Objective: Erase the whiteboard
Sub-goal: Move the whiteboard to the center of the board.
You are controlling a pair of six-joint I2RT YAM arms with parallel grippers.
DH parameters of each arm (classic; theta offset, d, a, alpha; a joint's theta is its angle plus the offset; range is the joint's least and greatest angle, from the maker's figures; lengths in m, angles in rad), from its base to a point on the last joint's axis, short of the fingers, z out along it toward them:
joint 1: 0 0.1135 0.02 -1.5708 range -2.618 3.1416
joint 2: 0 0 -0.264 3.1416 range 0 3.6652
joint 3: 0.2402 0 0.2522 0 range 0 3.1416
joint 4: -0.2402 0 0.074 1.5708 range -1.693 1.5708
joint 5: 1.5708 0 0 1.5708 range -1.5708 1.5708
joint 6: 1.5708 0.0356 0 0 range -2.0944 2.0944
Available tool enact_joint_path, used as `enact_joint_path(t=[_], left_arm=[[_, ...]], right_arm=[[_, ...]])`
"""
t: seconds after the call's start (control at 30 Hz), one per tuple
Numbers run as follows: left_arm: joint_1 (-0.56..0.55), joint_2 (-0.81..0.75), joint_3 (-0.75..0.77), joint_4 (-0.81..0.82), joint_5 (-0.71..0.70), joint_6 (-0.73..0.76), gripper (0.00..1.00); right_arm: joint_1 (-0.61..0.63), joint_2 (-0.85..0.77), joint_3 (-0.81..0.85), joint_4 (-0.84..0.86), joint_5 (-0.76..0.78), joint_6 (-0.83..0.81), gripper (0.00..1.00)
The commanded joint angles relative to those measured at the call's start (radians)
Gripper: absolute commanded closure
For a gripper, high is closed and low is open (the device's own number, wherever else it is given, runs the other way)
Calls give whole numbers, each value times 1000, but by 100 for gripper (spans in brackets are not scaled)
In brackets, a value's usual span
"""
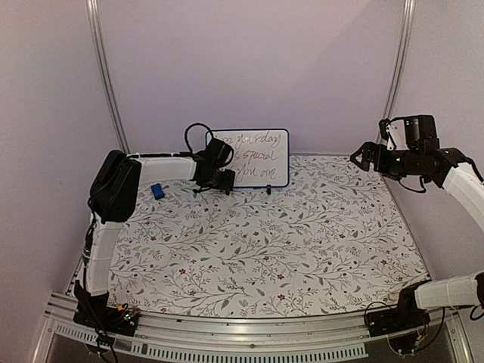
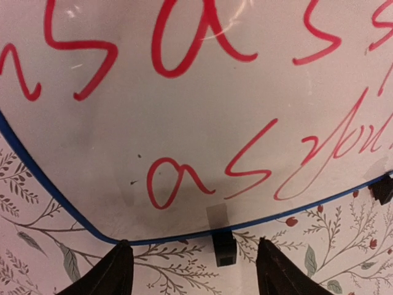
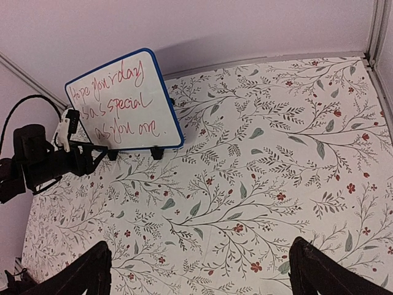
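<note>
The whiteboard stands on its two small black feet at the upper centre of the overhead view, at the back of the floral surface and close to the rear wall. Its red handwriting is whole on every line, so we judge that no wiping has begun.

The left gripper sits right at the board's lower left corner. In its wrist view its fingers stand apart at the bottom of the frame with nothing between them, and one black foot shows just beyond the gap. We cannot tell whether they touch the frame. The small blue eraser block lies on the surface to the left of the board, near that arm's forearm and apart from the gripper.

The right gripper hangs high at the right of the overhead view, well apart from the board, its fingers spread wide and empty.

We take this to be the approach step: the left arm seems to be lining up on the board's lower edge, perhaps to steady it. Erasing calls for the block, so one gripper must fetch it and press its flat face against the writing. The board rests on narrow feet and could tip backward under a push, so bracing it matters.

We see no containers anywhere in the three views.
</note>
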Motion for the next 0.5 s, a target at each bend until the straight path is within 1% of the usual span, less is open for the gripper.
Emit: enact_joint_path(t=[0.0,0.13,0.37,0.47], left_arm=[[-11,35,26,28,2,-5,34],[-10,54,32,34,14,-15,39],[-11,92,52,39,17,-25,40],[-11,99,52,45,9,-29,45]], right_arm=[[-6,-19,-12,12,-8,-5,1],[-5,-20,-14,12,-7,-5,1],[-6,-18,-11,10,-9,-6,1],[-6,-18,-11,11,-12,-5,1]])
